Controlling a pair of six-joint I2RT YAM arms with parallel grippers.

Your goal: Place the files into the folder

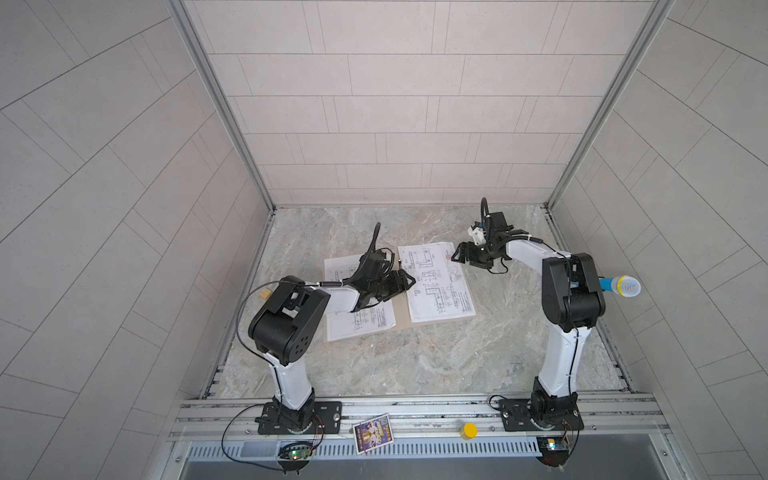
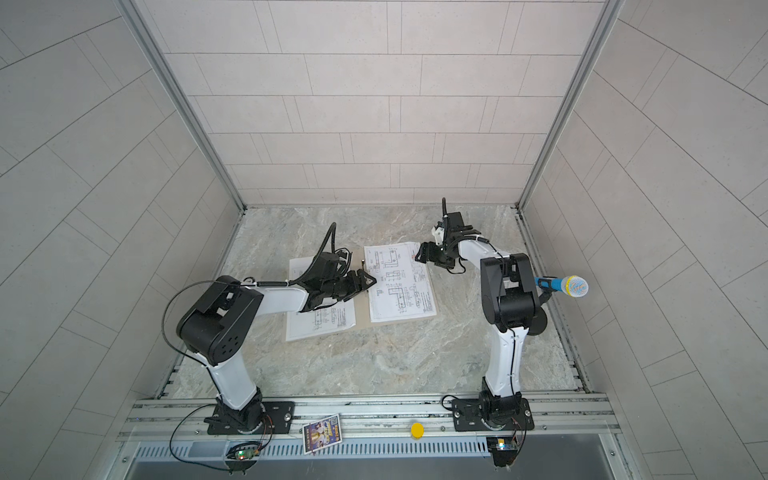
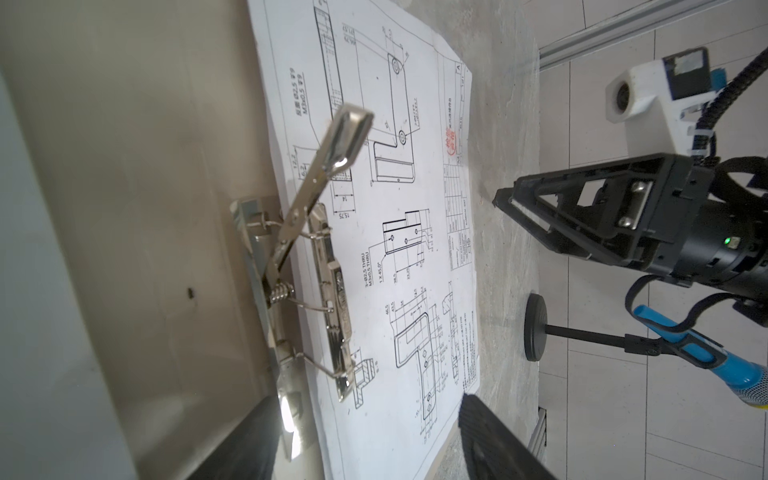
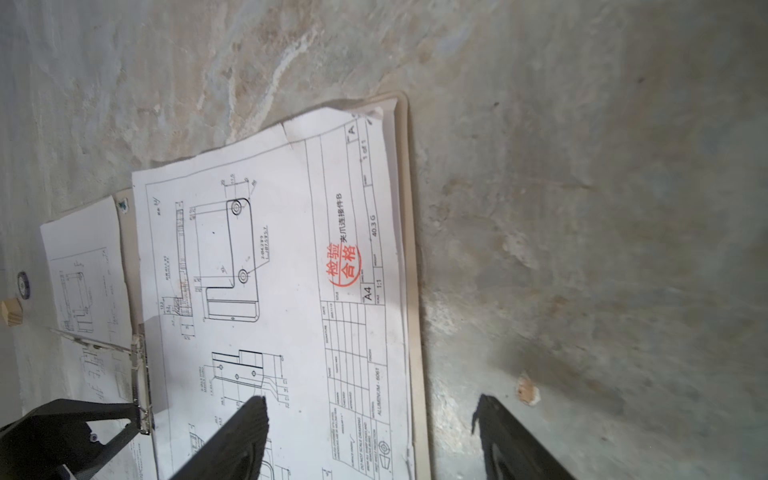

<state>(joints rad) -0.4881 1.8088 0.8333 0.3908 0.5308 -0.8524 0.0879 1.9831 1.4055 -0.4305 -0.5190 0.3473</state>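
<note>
Left wrist view, nearest first: left gripper spread wide, empty, over white printed drawing sheets lying skewed on open tan cardboard folder. Beyond, raised silver spring-clip lever; farther, right gripper likewise released, holding nothing. If dropped now, might clamp crooked, creasing overhanging corners. Cannot count stacked sheets; other flap hidden partly under left arm in both top views.

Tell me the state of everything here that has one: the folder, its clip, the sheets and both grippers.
folder: open, lying flat.
clip lever: raised.
stamped sheet: flat on the folder's right half, far corner creased.
left sheet: flat on the folder's left half.
left gripper: jaws open, empty, over the clip.
right gripper: jaws open, empty, at the stamped sheet's outer edge.
</note>
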